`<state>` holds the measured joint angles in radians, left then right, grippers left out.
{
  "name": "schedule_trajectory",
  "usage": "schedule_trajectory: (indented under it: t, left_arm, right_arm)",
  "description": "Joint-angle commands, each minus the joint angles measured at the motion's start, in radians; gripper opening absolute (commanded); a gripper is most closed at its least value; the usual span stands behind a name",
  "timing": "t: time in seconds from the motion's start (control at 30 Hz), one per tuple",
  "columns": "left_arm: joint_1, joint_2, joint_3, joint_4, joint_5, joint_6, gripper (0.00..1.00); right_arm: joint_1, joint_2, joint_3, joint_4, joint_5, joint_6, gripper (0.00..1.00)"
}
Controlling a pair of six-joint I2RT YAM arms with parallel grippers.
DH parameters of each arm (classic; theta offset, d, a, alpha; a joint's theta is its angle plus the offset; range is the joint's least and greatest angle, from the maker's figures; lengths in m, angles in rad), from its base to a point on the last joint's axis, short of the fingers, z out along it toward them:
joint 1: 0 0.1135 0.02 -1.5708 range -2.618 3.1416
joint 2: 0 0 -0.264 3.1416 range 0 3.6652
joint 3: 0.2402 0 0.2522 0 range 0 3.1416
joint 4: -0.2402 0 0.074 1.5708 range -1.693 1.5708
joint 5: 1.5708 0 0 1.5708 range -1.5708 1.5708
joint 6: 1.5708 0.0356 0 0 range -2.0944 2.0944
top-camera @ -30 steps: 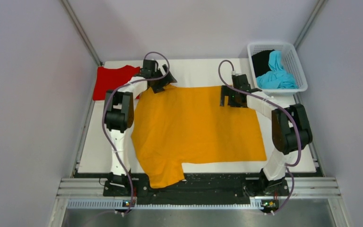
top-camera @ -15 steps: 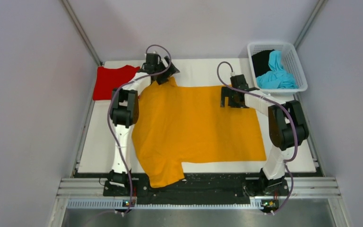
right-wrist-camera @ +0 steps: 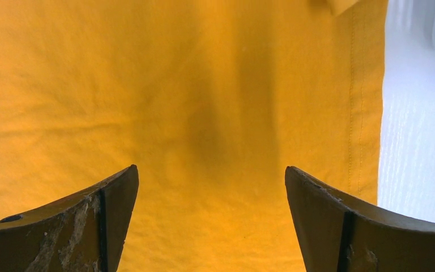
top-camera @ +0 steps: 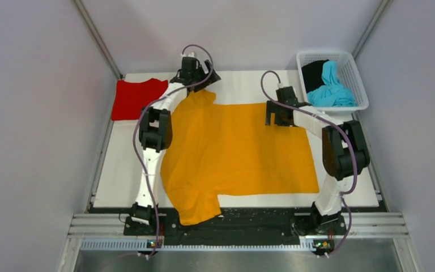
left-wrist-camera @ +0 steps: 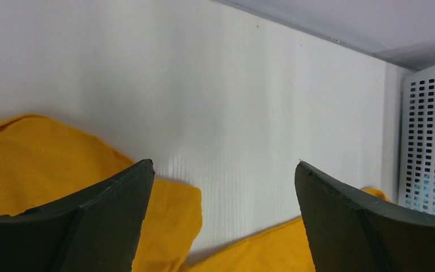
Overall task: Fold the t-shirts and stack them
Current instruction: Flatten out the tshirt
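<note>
The orange-yellow t-shirt (top-camera: 238, 150) lies spread flat on the white table, one sleeve hanging over the near edge. My left gripper (top-camera: 197, 75) is open and empty, just past the shirt's far left sleeve (left-wrist-camera: 164, 218). My right gripper (top-camera: 276, 115) is open and empty, over the shirt's far right corner; the cloth (right-wrist-camera: 204, 113) fills its view. A folded red t-shirt (top-camera: 134, 97) lies at the far left. The cyan-blue t-shirt (top-camera: 331, 85) and the black t-shirt (top-camera: 315, 72) sit in the basket.
The white mesh basket (top-camera: 354, 71) stands at the far right corner, and its wall shows in the left wrist view (left-wrist-camera: 427, 147). The white table top (top-camera: 122, 175) has bare strips left and right of the shirt. Grey walls enclose the table.
My left gripper has moved away from me and a little right, off the sleeve, which now lies stretched farther back. My right gripper has barely shifted.
</note>
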<state>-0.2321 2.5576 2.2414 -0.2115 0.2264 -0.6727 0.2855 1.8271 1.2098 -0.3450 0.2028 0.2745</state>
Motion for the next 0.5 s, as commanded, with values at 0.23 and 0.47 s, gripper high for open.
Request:
schedule_trajectory:
  t: [0.23, 0.47]
  left_arm:
    - [-0.004, -0.582, -0.476, -0.024, -0.163, 0.192, 0.99]
    - [-0.004, -0.707, -0.735, -0.050, -0.199, 0.186, 0.99]
  right_arm:
    - [-0.014, 0.086, 0.185, 0.065, 0.023, 0.033, 0.99]
    - [-0.029, 0.231, 0.308, 0.094, 0.053, -0.031, 0.99]
